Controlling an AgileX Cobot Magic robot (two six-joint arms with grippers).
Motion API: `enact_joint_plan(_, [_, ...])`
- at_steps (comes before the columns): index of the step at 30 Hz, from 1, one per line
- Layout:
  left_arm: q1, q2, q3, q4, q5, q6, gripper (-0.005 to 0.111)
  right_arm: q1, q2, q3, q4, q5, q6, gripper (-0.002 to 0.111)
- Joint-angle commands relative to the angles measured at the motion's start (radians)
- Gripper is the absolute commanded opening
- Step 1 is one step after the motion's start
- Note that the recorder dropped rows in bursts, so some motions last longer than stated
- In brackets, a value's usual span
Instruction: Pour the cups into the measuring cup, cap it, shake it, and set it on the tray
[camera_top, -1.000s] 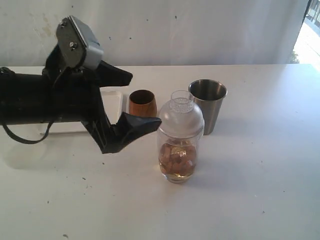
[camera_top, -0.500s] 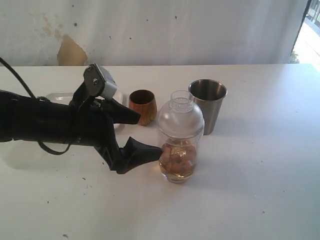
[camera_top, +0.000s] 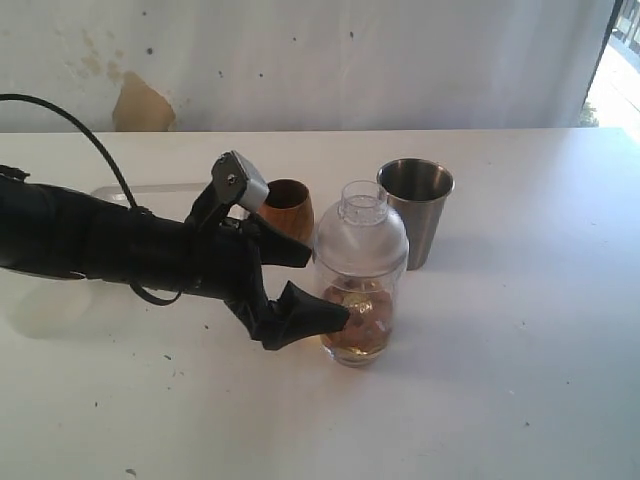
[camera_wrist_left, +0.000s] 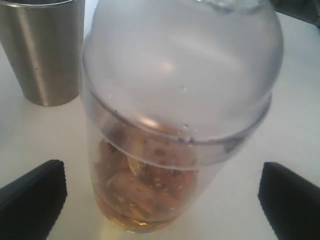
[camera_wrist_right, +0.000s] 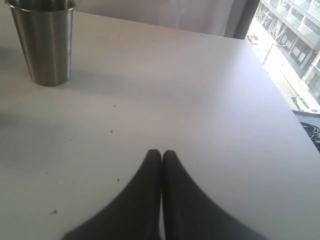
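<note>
Between spread fingers (camera_wrist_left: 31, 200), capped measuring cup (camera_wrist_left: 150, 195)

The table (camera_top: 500, 380) was plain white with a scatter of tiny dark specks; the wall (camera_top: 400, 60) was off-white too, with one tan patch (camera_top: 143, 105) and faint brownish stains; the measuring cup (camera_top: 358, 325) was clear, with amber-brown stuff showing through low down; the cap (camera_top: 362, 240) was a cloudy see-through white; the wooden cup (camera_top: 290, 208) was warm orange-brown, darker inside; the steel tumbler (camera_top: 415, 215) was brushed silver-grey, dark inside; the tray (camera_top: 150, 187) was white, barely standing out from the table; the left gripper (camera_top: 327, 287) was matte black with a light grey block (camera_top: 240, 182) on top; the right gripper (camera_wrist_right: 161, 152) was black too.
</note>
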Motion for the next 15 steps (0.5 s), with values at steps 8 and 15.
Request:
enact_joint_plan(8, [-0.038, 0.101, -0.095, 0.01, 0.067, -0.001, 0.105, -0.002, -0.006, 0.005, 0.0, -0.004, -0.005, 0.0])
enact_joint_plan(15, [-0.078, 0.152, -0.166, 0.019, -0.018, -0.001, 0.105, -0.002, -0.006, 0.005, 0.0, -0.004, -0.005, 0.0])
